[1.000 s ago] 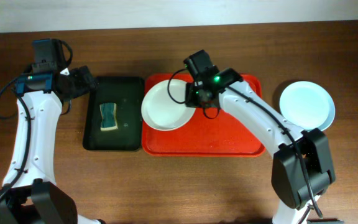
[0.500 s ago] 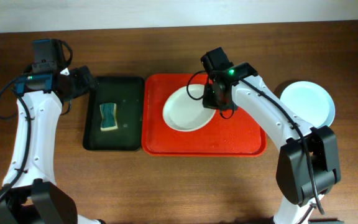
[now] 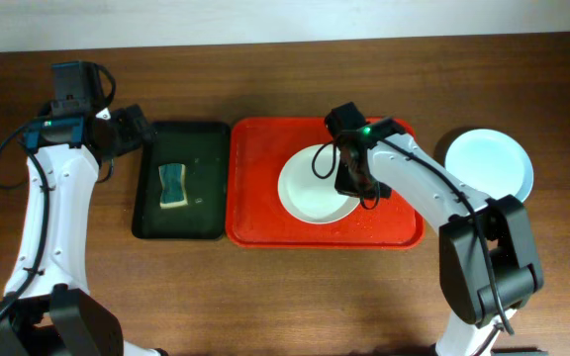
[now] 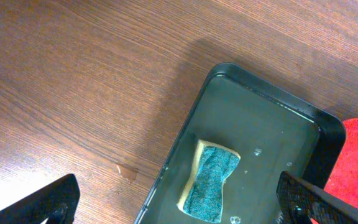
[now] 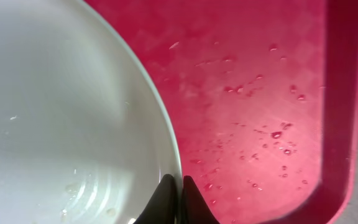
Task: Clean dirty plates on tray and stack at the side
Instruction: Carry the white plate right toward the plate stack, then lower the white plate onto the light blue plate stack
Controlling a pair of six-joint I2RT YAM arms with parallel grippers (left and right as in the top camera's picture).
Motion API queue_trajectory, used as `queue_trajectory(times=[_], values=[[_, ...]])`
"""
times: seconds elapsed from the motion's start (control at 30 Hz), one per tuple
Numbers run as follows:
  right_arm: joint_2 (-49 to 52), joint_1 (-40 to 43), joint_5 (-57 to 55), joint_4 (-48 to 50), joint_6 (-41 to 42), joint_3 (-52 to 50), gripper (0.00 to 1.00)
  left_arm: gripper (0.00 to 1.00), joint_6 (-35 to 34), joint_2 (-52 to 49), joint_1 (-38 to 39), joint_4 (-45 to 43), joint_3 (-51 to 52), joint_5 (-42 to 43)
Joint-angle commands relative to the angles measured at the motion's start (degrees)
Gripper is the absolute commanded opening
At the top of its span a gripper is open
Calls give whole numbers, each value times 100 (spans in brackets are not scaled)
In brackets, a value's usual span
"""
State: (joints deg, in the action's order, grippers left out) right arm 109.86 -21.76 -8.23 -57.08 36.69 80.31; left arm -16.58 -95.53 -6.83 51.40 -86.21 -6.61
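Tabletop of dark brown wood (image 3: 265,297) is seen from above, with two white robot arms reaching in from the near edge. A large red tray (image 3: 265,213) is laid near the middle, its long axis running left to right. One white plate (image 3: 310,193) is set flat and face up near the middle of this tray; being round, it has no long axis. The right gripper (image 3: 349,178) is pinched narrowly on the plate's right rim, and in the right wrist view the two dark fingertips (image 5: 166,190) are seen closed on that rim (image 5: 160,124), with water droplets scattered on the red tray floor (image 5: 247,93) beside it. Faint specks are seen on the plate's inner surface. Well apart, on the bare wood to the right of the tray, pale mint-blue plates (image 3: 490,165) are rested face up; a second rim is visible at the right edge, so a stack of two is suggested. Just beside the red tray's left edge a smaller black tray (image 3: 181,222) is placed, its long axis running front to back. A teal and yellow sponge (image 3: 172,185) is laid inside it, lengthwise along that axis. The left gripper (image 3: 137,129) is held above the table at the black tray's far left corner, its fingers (image 4: 48,199) spread wide with nothing between them.
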Motion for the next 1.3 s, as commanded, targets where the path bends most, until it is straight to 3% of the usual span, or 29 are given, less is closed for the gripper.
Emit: queue_trajectory(times=[0.0,0.23,0.4,0.6,0.73,0.87,1.27], values=[[-428,313,612,-15,-385,286,4,99,-74,-24,-11,9,-17,20],[-560,1414,581,120,-321,284,4,99,-74,-24,-9,9,-17,20],[-560,2627,1609,330,-321,284,4,100,-74,-24,-11,9,-17,20],[-560,4118,3842,411,-328,284,4,99,-74,-24,-9,9,-17,20],[-560,5027,3781,149,-992,284,4,99,-74,-24,-9,9,-17,20],[-560,5598,2752,-455,-1292,284,4,99,-74,-24,-9,9,-17,20],[-546,5971,997,-308,-1290,-74,4,99,-74,-24,-9,9,-17,20]])
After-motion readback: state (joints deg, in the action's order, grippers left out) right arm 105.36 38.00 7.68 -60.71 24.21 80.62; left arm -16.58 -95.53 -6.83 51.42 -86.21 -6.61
